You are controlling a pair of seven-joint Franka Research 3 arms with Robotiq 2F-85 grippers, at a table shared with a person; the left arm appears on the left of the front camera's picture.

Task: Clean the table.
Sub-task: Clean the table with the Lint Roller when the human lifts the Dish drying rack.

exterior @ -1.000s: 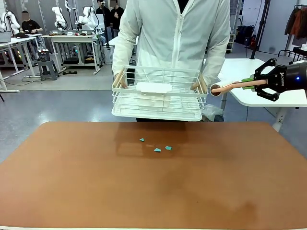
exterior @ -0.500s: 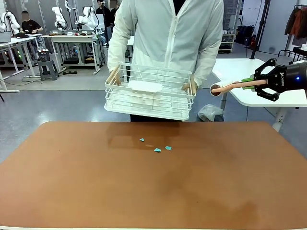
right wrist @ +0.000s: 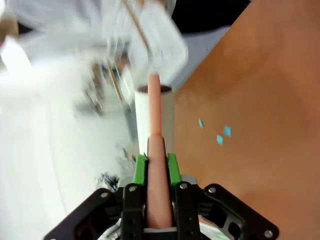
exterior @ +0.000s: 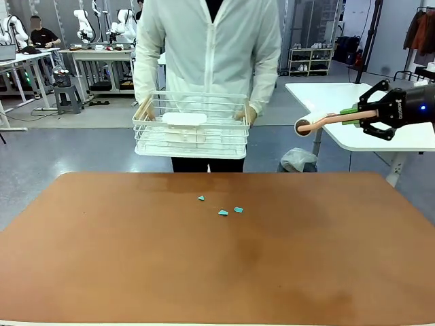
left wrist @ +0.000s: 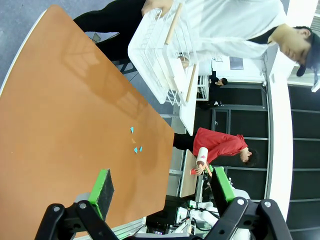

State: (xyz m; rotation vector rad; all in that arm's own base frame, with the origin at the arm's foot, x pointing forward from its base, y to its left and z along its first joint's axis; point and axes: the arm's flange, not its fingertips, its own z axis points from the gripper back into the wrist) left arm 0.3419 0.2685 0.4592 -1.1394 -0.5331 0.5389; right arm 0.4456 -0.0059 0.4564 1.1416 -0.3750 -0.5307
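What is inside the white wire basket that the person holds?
A flat white oblong piece lies inside the white wire basket. Whatever is beneath it is hidden by it and the wires.

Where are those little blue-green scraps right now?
In the front view, the three scraps lie on the brown table, near its middle toward the far edge, just in front of the person holding the white basket.

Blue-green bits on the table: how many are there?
3, all on the table near its far middle. The left scrap lies apart, farther back. The middle scrap and the right scrap lie close together. None seems hidden.
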